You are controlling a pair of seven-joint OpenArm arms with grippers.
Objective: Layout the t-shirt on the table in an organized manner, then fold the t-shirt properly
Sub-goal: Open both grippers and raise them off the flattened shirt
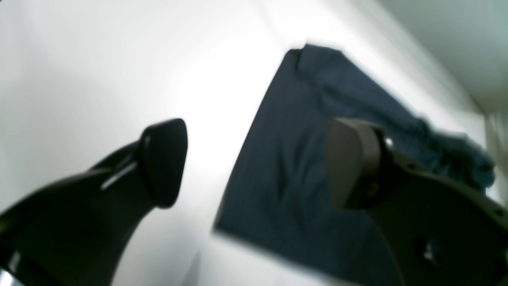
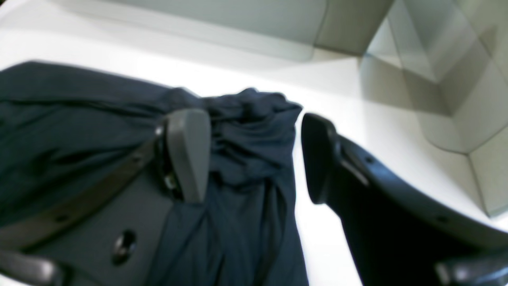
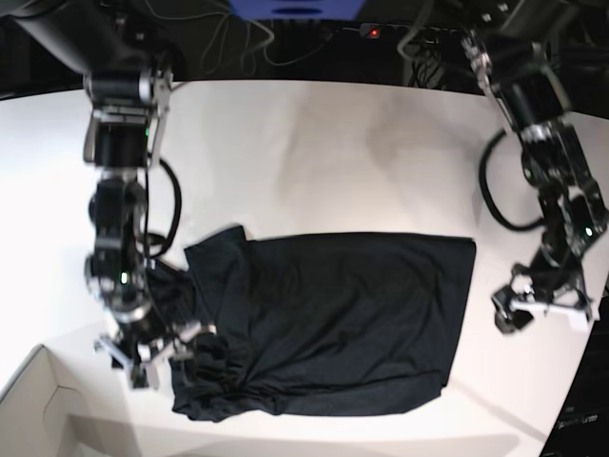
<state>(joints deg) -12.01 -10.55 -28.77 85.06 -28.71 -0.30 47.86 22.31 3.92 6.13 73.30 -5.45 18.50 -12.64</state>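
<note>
Both pincers spread apart, gripping nothing: left pincer (image 3: pixel 542 309) off the t-shirt (image 3: pixel 333 319), right pincer (image 3: pixel 157 357) over its bunched end (white worktop (image 3: pixel 314 152) underneath).

soft matte cloth t-shirt (image 3: pixel 333 314), smooth matte white table (image 3: pixel 314 152)

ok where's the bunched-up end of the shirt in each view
Left wrist: the bunched end sits far right, past the left gripper's right finger, at the far end of the shirt.
Right wrist: centre, the bunched end shows between the open jaws of the right gripper.
Base: lower left, the bunched end lies beside the right gripper.
Shared landmark: the white table under the shirt, seen in all three views.
</note>
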